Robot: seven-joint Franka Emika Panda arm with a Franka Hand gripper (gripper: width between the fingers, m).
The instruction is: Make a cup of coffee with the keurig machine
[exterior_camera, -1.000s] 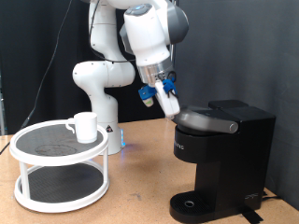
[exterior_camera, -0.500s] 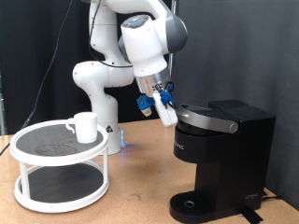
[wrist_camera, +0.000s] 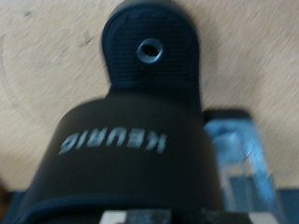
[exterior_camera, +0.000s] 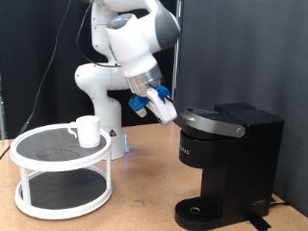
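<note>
The black keurig machine stands at the exterior view's right with its rounded lid down. The white cup stands on the top shelf of a round two-tier stand at the exterior view's left, far from the machine. My gripper, with white and blue fingers, hangs tilted just to the left of the lid's front edge, with nothing seen between its fingers. The wrist view looks down the machine's front to its round drip base, which has no cup on it; the machine's clear water tank shows blurred at its side.
The white robot base stands behind the stand. A black curtain is the backdrop. A wooden table top lies between the stand and the machine. The machine's drip base sits near the table's front edge.
My gripper has drawn back from the lid towards the exterior view's left and turned slightly. The machine and the cup have not moved.
</note>
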